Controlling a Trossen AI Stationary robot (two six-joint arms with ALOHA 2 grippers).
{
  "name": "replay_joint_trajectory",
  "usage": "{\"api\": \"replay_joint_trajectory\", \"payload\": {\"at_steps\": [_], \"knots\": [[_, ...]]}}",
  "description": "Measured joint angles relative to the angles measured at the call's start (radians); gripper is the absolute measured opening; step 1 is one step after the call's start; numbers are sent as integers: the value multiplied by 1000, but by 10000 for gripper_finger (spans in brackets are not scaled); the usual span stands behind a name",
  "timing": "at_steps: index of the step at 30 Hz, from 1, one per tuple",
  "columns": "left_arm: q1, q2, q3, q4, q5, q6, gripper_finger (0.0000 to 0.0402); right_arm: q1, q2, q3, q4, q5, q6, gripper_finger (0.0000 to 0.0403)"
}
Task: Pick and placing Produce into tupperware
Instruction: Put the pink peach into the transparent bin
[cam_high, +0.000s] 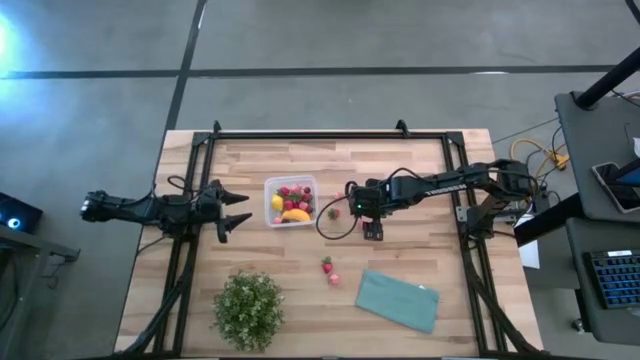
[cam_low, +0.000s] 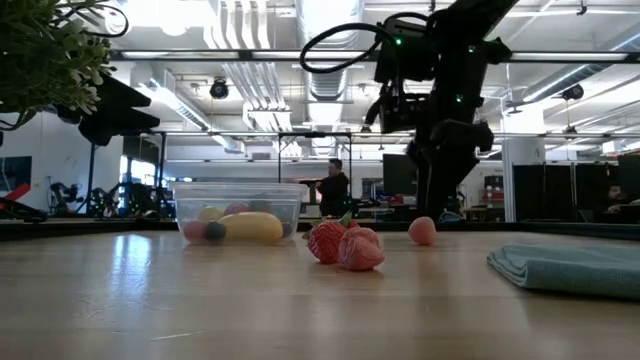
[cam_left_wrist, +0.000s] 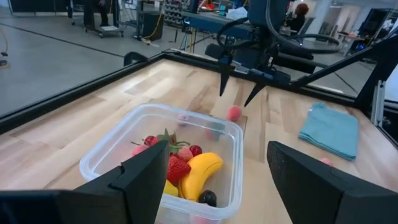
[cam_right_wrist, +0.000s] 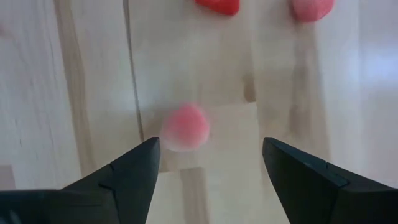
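Note:
The clear tupperware sits on the table and holds red strawberries, the yellow banana and a yellow round fruit. My left gripper hangs open just left of it, touching nothing. My right gripper is open and points down over a loose pink fruit that lies on the table between and below its fingertips, untouched. Two more red fruits lie nearer the table's near edge.
A teal folded cloth lies toward the near right corner, and a green potted plant stands at the near edge on the left. A black frame rims the table's far and side edges. People stand in the room beyond.

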Motion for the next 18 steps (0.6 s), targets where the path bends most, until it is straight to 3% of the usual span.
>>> {"api": "replay_joint_trajectory", "payload": {"at_steps": [18], "knots": [[0,12,0,0,1,0,258,11,39,-63,129,-16,30,275]]}}
